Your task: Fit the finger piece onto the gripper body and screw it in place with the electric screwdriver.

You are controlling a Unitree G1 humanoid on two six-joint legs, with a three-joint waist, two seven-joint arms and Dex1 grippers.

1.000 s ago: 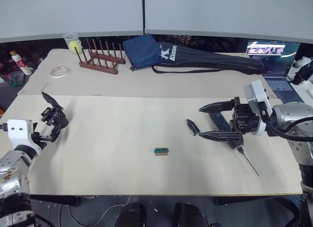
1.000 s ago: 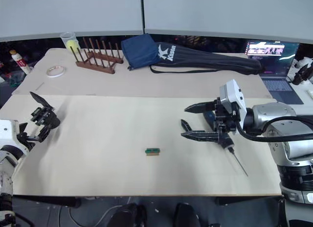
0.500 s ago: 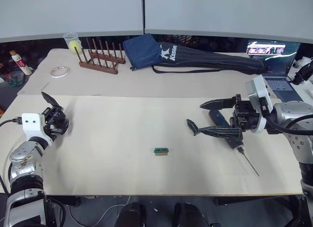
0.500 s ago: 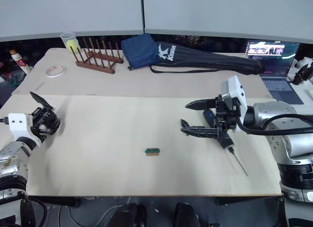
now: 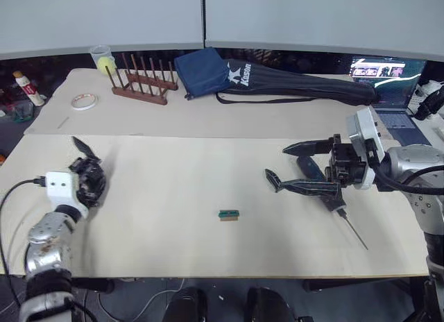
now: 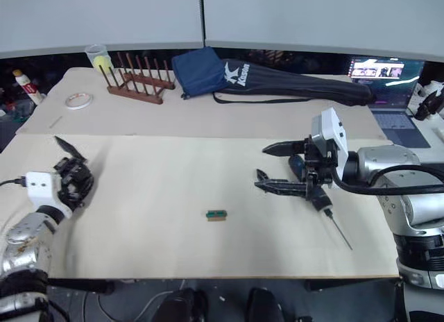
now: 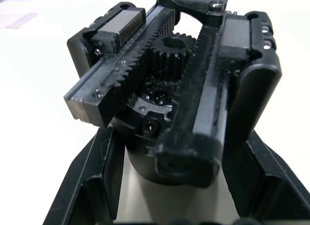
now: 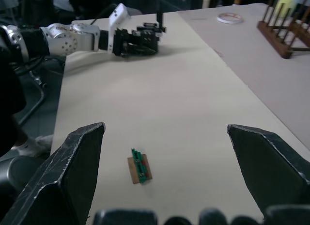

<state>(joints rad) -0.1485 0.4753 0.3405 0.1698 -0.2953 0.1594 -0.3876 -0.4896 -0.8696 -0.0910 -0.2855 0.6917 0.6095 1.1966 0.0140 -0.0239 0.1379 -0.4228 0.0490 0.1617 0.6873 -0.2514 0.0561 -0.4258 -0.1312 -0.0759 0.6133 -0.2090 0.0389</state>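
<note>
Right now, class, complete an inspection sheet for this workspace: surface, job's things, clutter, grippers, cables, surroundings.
Surface: pale table, bare board.
Job's things: gripper body in the left gripper; finger piece on the table by the right gripper's lower fingertip; electric screwdriver lying under the right gripper.
Clutter: small green-and-brown block; tape roll; wooden rack; blue pouch; black Kason bag.
Grippers: left gripper shut on the gripper body; right gripper open.
Cables: black cable at the left arm.
Surroundings: laptop at far right.
</note>
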